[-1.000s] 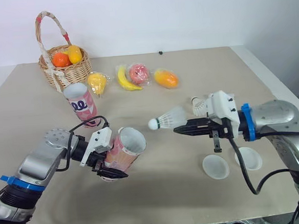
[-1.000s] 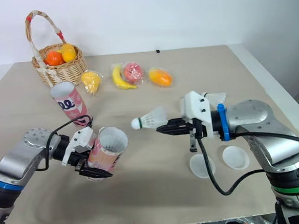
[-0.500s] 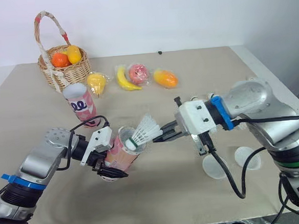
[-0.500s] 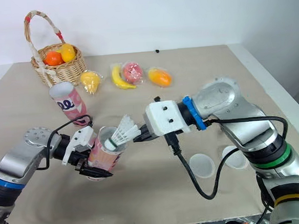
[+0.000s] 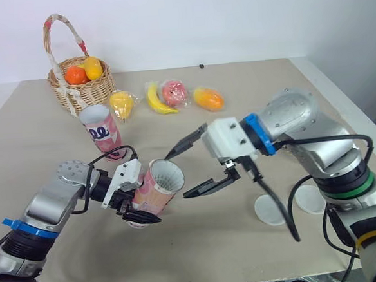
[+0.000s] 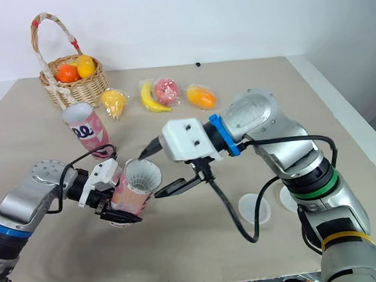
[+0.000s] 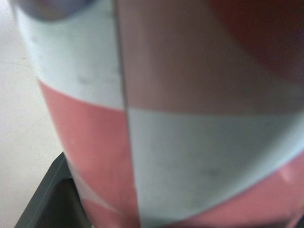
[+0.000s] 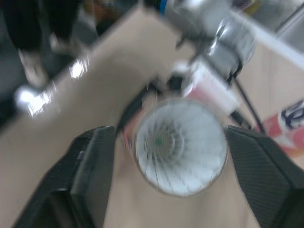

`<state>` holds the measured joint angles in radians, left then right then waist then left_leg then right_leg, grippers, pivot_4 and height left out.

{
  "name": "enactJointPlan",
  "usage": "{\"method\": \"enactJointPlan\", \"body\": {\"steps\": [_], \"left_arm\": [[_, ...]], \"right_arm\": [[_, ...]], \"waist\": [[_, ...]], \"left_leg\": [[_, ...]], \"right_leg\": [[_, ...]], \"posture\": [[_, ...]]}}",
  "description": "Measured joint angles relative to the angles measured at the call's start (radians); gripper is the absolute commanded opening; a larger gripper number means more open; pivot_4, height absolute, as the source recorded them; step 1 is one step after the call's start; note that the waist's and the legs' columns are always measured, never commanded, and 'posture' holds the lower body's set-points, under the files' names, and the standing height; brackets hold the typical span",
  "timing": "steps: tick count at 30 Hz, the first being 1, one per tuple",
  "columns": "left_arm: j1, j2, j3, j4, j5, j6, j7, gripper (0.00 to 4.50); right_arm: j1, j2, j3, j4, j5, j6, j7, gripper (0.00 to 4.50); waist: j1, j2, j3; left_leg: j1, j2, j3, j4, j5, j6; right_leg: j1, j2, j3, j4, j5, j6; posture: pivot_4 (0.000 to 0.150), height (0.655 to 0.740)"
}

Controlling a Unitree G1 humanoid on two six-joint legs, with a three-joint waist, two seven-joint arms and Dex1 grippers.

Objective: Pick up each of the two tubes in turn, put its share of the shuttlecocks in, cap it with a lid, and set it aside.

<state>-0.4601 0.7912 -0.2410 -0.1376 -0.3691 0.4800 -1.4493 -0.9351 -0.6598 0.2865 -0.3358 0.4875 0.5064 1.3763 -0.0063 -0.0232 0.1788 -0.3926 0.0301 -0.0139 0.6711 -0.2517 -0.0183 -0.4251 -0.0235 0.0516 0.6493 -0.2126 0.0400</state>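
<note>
Pinching the tilted pink-and-white cardboard tube, the left gripper holds its mouth just before the right gripper's wide-spread, empty fingers. A white feathered shuttlecock sits inside. Judged early: two round white lids lie unused, and the second tube stands uncapped.

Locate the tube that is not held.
In the eye views, the free tube stands on the robot's left, just in front of the basket, beside a wrapped yellow fruit.

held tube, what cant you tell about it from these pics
- Count inside the held tube: the right wrist view shows one shuttlecock skirt at the mouth, blurred, hiding anything beneath.
- Tube's bottom end: in the head views, covered by the left gripper.
- Its print: in the left wrist view, too close and blurred to read.
</note>
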Motion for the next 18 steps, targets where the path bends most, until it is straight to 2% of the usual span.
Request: {"method": "enactJointPlan", "body": {"steps": [3, 6, 11, 12, 18], "left_arm": [[-0.030, -0.006, -0.019, 0.019, 0.012, -0.003, -0.015, 3.51], [-0.071, -0.032, -0.032, 0.053, 0.016, -0.003, -0.019, 3.51], [-0.128, -0.036, -0.034, 0.102, 0.016, -0.003, -0.029, 3.51], [-0.137, -0.036, -0.035, 0.112, 0.016, -0.005, -0.038, 3.51], [-0.147, -0.034, -0.061, 0.129, 0.028, -0.023, -0.084, 3.51]], "right_arm": [[0.000, 0.007, -0.066, 0.052, 0.065, 0.079, -0.032, 3.70], [0.000, 0.032, -0.067, 0.098, 0.062, 0.132, -0.089, 2.93], [0.000, 0.044, -0.049, 0.135, 0.037, 0.138, -0.104, 0.78], [0.000, 0.048, -0.048, 0.144, 0.032, 0.136, -0.103, 0.12], [-0.023, 0.073, 0.017, 0.198, -0.025, 0.082, -0.056, 0.03]], "waist": [[0.000, 0.000, 0.000], [-0.004, 0.000, 0.000], [-0.015, 0.000, 0.000], [-0.017, 0.000, 0.000], [-0.017, 0.000, 0.000]], "left_leg": [[0.000, 0.000, 0.000, 0.000, 0.000, 0.000], [0.000, 0.000, 0.000, 0.001, 0.000, 0.000], [-0.002, 0.001, 0.000, -0.001, 0.000, 0.001], [-0.003, 0.001, 0.000, -0.001, -0.001, 0.002], [-0.011, 0.001, 0.000, 0.000, -0.001, 0.002]], "right_leg": [[0.000, 0.000, 0.000, 0.000, -0.001, -0.004], [0.000, 0.001, 0.000, 0.000, -0.001, -0.003], [-0.004, 0.002, 0.000, 0.001, -0.001, -0.001], [-0.004, 0.002, 0.000, 0.001, -0.001, -0.002], [-0.014, 0.002, 0.001, 0.004, 0.002, -0.007]], "posture": [[0.150, 0.7298], [0.150, 0.7298], [0.150, 0.7298], [0.150, 0.7298], [0.150, 0.7298]]}}
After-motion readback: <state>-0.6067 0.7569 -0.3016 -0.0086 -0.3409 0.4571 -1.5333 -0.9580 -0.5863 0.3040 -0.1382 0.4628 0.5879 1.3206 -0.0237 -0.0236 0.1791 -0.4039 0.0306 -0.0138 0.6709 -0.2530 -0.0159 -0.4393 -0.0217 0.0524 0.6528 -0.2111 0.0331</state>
